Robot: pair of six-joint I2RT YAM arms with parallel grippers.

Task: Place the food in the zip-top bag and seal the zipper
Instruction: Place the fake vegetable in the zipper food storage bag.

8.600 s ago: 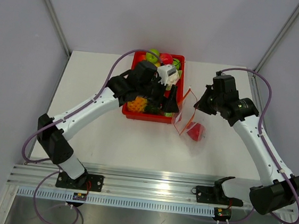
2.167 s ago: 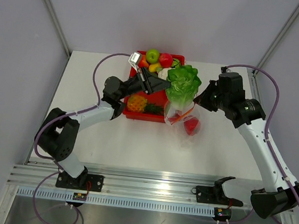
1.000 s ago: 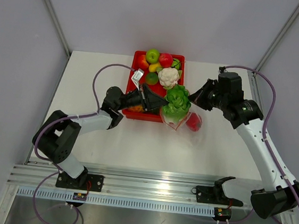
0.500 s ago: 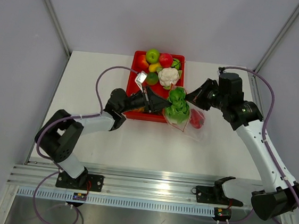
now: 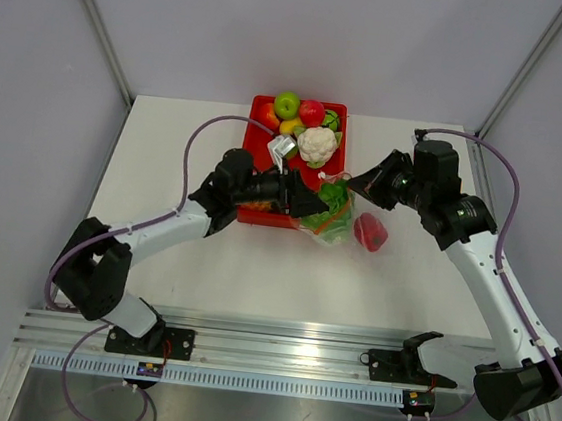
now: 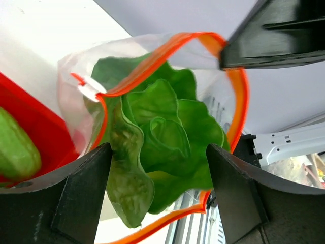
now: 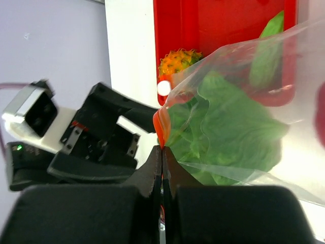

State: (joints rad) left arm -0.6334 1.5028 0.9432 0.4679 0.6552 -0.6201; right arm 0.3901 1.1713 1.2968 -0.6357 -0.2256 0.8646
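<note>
Lettuce (image 6: 167, 127) sits in the open mouth of the zip-top bag (image 6: 76, 76), just off the red tray's (image 7: 218, 30) near corner on the right arm's side. It lies between the 2 fingers (image 6: 81, 198) of the left gripper (image 5: 307, 203). These are spread wide, 1 on each side of the leaves, and clamp nothing. Contact with the leaves: cannot tell.

Zipper (image 6: 152, 63) loops around the leaf head. Right gripper (image 7: 162, 152) pinches the zipper at 1 end, fingers pressed together with only the strip between them, and holds the mouth up beside the tray.

Red bell pepper lies past the lettuce, on the side away from the tray; inside the film or not, unclear. Cauliflower (image 5: 316, 144) and pineapple (image 7: 177, 63) are in the tray.
</note>
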